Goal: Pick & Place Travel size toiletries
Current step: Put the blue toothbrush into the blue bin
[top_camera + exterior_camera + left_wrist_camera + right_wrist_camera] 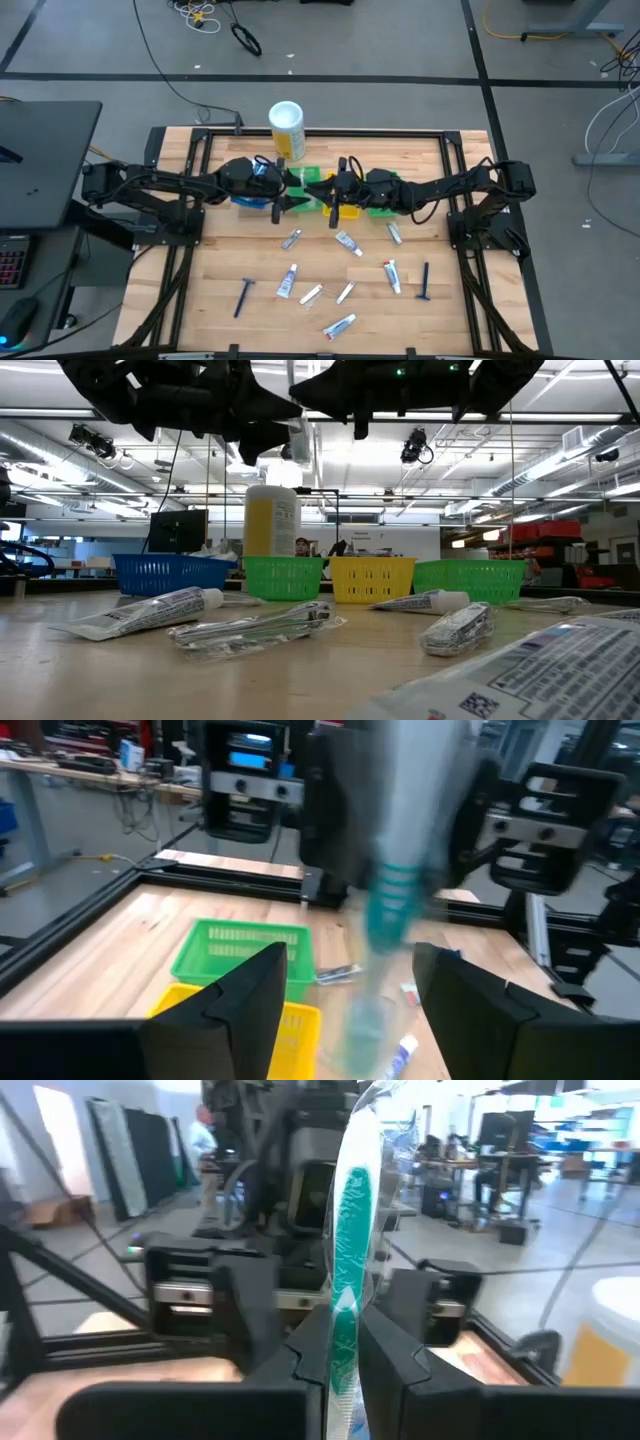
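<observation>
My right gripper [335, 190] hangs above the row of bins at mid-table and is shut on a white-and-teal toothbrush [350, 1210] in a clear wrapper. My left gripper [290, 195] faces it from the table's left, open. In the left wrist view the blurred toothbrush [390, 890] stands between and beyond its fingers [250, 1010], with no touch showing. Other toiletries lie flat on the wood nearer the table's front: small white tubes [348, 241] [287, 282] [339, 325] and two dark blue razors [244, 296] [425, 281]. My right gripper pinches the toothbrush between its two fingers [300, 1370], on the teal part of the handle near the lower end [343, 1315]. The fingers come in level from the table's right, across the brush. The brush is lifted clear and stands roughly upright, most of it above the fingers.
Under the grippers stand a blue bin [245, 202], a green bin [310, 178], a yellow bin [350, 211] and another green bin [385, 208]. A tall white-and-yellow canister [286, 128] stands behind them at the far edge. A black frame borders the table.
</observation>
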Robot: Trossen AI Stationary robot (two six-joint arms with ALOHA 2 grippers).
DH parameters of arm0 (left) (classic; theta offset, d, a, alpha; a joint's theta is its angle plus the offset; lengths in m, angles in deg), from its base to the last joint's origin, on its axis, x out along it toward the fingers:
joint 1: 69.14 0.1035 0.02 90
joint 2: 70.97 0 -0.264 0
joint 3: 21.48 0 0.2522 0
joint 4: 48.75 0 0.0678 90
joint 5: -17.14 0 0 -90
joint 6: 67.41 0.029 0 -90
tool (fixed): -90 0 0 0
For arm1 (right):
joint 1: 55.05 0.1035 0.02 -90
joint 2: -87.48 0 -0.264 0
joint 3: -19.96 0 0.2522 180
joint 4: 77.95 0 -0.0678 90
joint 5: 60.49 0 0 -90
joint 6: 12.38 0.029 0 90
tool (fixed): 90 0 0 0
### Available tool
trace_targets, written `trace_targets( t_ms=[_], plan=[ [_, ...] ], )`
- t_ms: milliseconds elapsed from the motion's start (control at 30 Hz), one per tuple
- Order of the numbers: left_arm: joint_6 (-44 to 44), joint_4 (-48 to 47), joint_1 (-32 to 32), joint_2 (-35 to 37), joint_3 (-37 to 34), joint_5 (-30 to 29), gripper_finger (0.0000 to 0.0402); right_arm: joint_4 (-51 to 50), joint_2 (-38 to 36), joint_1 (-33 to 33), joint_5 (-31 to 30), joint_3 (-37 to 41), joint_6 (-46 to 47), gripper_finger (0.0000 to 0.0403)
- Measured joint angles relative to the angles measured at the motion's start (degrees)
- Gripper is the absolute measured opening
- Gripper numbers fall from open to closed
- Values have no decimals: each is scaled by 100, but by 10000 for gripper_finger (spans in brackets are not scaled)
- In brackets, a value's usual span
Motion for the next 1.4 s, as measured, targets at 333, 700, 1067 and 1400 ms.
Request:
trace_targets(
  t_ms=[333,700,1067,1400],
  plan=[
    [-2,62,-2,0,0,-53,159,-79,0,-4,-16,0,0,35],
    [-46,308,0,4,0,198,61,-79,0,-48,-17,0,3,35],
    [-50,269,2,7,4,173,68,-72,0,-157,27,0,3,35],
    [-286,-210,41,-2,2,-252,55,-726,-15,-225,-64,-12,54,119]
  ],
)
